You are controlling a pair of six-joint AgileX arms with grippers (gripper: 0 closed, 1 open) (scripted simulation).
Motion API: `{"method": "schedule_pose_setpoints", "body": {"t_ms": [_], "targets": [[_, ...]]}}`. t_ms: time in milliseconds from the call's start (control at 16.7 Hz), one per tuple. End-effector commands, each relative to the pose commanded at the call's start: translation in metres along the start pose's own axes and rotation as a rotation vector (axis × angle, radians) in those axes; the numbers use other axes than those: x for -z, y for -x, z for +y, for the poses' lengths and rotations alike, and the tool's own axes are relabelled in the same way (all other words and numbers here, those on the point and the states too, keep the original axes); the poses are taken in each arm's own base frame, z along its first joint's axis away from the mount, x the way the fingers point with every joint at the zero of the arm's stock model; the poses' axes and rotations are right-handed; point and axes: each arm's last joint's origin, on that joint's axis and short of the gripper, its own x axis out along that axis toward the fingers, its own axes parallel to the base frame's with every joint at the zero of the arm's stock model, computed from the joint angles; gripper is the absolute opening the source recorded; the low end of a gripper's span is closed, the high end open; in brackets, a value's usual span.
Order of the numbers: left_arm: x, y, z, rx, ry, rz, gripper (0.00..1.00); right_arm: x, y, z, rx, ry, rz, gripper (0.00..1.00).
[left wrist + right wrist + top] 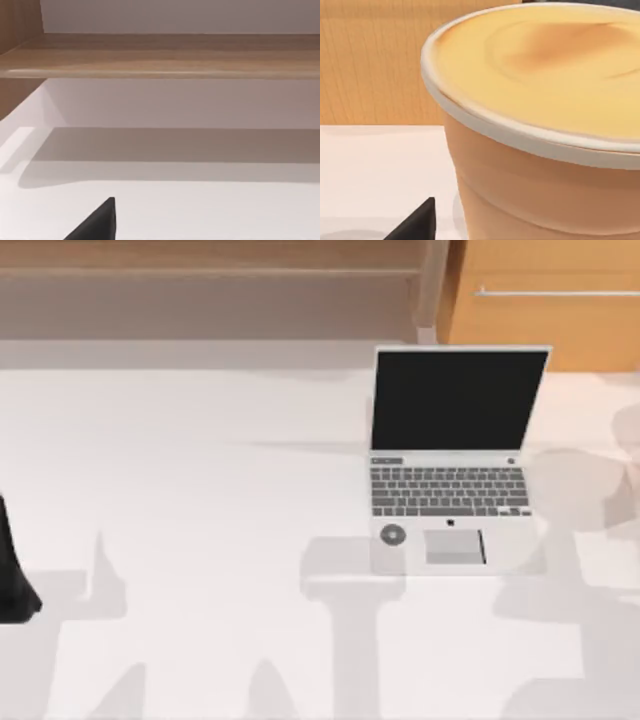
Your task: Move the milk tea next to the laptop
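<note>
1. Top view, left edge: the left arm shows as a dark shape at the bench margin, parked. Its end effector's state cannot be told from here. In the left wrist view one dark fingertip pokes in over bare white bench, with a wooden shelf beyond; nothing is between the fingers that I can see.

2. Top view, right of centre: the laptop sits open near the back of the bench, black screen upright, keyboard towards the front, and a small round disc mark on the palm rest's left side.

3. Right wrist view: the milk tea sits very close to the camera, pale yellow-tan top with a white rim, orange-brown body, standing upright on the white bench with a wooden panel behind it. One dark fingertip sits just beside the cup's base. Whether the right end effector is released or clenched I cannot tell.

4. Judgement: the step in hand looks like the approach or grasp on the cup by the right arm. To do it well:
   - straddle the body below the rim, not the lid;
   - close gently, keep the cup upright;
   - carry low and set down beside the laptop, clear of the keyboard.
</note>
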Motion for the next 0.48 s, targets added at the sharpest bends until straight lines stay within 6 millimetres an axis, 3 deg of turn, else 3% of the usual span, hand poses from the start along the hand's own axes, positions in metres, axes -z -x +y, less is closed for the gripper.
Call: {"method": "schedule_pose_setpoints", "body": {"t_ms": [240, 480], "targets": [[0.000, 0.000, 0.000, 0.000, 0.000, 0.000, 1.00, 0.002, -0.037, 0.001, 0.000, 0.000, 0.000, 1.00], [0.000, 0.000, 0.000, 0.000, 0.000, 0.000, 1.00, 0.003, -0.043, 0.001, 0.000, 0.000, 0.000, 1.00]]}}
